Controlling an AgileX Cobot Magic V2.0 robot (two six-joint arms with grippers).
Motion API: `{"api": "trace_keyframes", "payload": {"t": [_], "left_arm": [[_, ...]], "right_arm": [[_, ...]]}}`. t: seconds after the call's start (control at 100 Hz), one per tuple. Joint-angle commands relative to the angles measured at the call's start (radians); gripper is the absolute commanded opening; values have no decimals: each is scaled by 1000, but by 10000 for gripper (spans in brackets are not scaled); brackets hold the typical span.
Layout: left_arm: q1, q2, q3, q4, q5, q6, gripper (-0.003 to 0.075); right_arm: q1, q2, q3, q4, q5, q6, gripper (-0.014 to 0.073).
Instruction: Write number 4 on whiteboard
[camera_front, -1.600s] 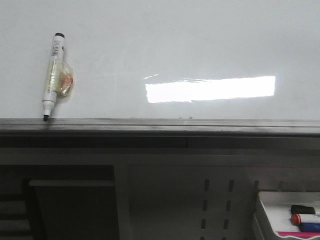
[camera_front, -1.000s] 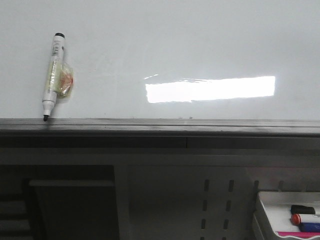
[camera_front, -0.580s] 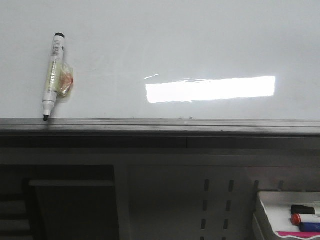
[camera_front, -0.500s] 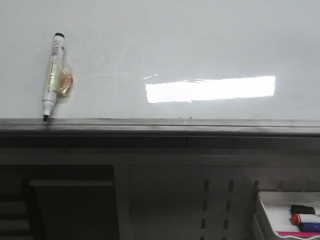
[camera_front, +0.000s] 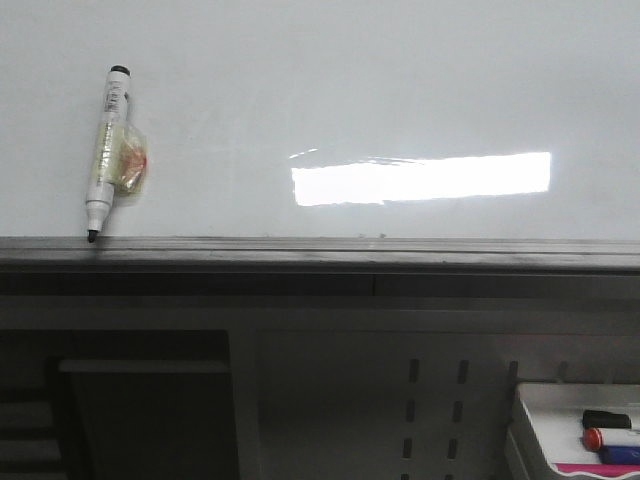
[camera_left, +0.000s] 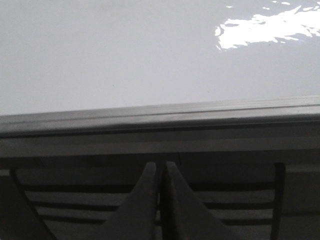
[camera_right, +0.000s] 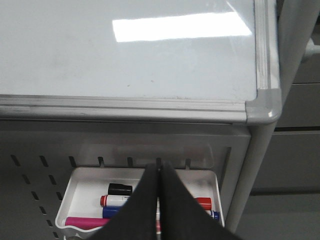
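The whiteboard (camera_front: 360, 90) fills the upper part of the front view, glossy white with a bright rectangular glare and a grey edge rail (camera_front: 320, 250). No number 4 shows on it. A white marker (camera_front: 105, 150) with a black tip lies on the board at the left, tip at the rail, with a yellowish tape wad on its barrel. My left gripper (camera_left: 160, 167) is shut and empty, below the whiteboard (camera_left: 125, 50) rail. My right gripper (camera_right: 159, 167) is shut and empty, over the small white tray (camera_right: 80, 187), below the whiteboard (camera_right: 125, 55) corner. Neither gripper shows in the front view.
The small white tray (camera_front: 540, 410) at the lower right holds a black cap (camera_right: 120, 189), a red-capped marker (camera_right: 116, 200), a blue marker and a pink one (camera_right: 85, 221). A grey perforated panel (camera_front: 430, 400) runs under the rail. A grey post (camera_right: 255, 165) stands by the board's corner.
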Motion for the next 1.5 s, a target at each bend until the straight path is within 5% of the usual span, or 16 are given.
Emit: {"api": "trace_keyframes", "payload": {"t": [0.0,0.65,0.83,0.96,1.12,1.32,1.39,1.49], "left_arm": [[-7,-24,36,32,-126,-9,-20],[-5,-24,36,-102,-333,-9,-20],[-5,33,20,-316,-323,-9,-20],[-5,134,-60,-316,-244,-9,-20],[-5,264,-227,-287,-69,-9,-20],[-5,359,-309,-196,-106,-4,-17],[-7,382,-309,-174,-103,36,31],[-7,405,-305,-170,-123,44,230]], "right_arm": [[-5,-17,21,17,-28,-2,-64],[-5,-15,21,38,-306,-16,-64],[-5,29,-28,44,-230,-16,-64],[-5,135,-110,99,-190,-16,-64],[-5,310,-254,125,23,-16,-64],[-5,425,-334,157,63,-16,-64],[-5,430,-330,157,64,-16,-64],[-5,430,-330,157,66,-16,-64]]}}
